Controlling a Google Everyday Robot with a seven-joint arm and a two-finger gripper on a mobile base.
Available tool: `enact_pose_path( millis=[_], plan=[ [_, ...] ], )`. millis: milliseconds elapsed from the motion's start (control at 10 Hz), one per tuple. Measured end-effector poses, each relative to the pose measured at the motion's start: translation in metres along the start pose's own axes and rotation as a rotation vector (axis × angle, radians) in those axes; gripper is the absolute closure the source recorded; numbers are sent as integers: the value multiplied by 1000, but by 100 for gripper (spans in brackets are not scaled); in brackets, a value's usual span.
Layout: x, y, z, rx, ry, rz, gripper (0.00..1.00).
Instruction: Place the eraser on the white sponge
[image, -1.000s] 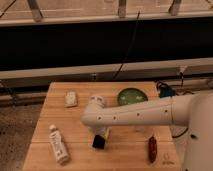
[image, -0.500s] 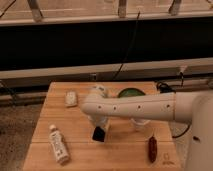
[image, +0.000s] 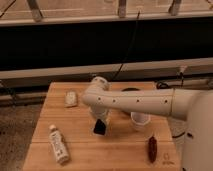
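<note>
In your one view, the desk (image: 45, 130) fills the lower half, and the white arm (image: 135, 102) reaches in from three o'clock to about the middle of it.

The gripper (image: 101, 120) hangs from the bent wrist, pointing down at six o'clock. Its fingers are clamped tight on the top edge of the eraser (image: 100, 128). The eraser is held on end, slightly tilted, under the wrist. You cannot tell whether its lower edge touches the wood or is above it.

The sponge (image: 71, 98) lies flat on the desk at about ten o'clock from the eraser, well apart from it, near the far left corner. Nothing rests on it.

The bottle (image: 58, 144) lies on its side at about seven o'clock from the eraser, cap toward the far edge. The cup (image: 140, 120) stands upright at three o'clock from the eraser, just under the arm. The red object (image: 152, 148) lies at about four o'clock, near the front right corner. A dark dish (image: 131, 90) shows only as a sliver behind the arm, at about one o'clock.
</note>
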Motion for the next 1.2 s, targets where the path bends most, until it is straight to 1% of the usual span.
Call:
enact_pose_path(
  millis=[200,600,700,1000,1200],
  plan=[
    [5,-6,-2,-3,4,-13,100],
    [12,-16,2,-9,2,-34,100],
    [15,-24,2,-10,3,-47,100],
    [22,-34,4,-12,4,-65,100],
    [29,-47,3,-10,9,-83,100]
  ],
)
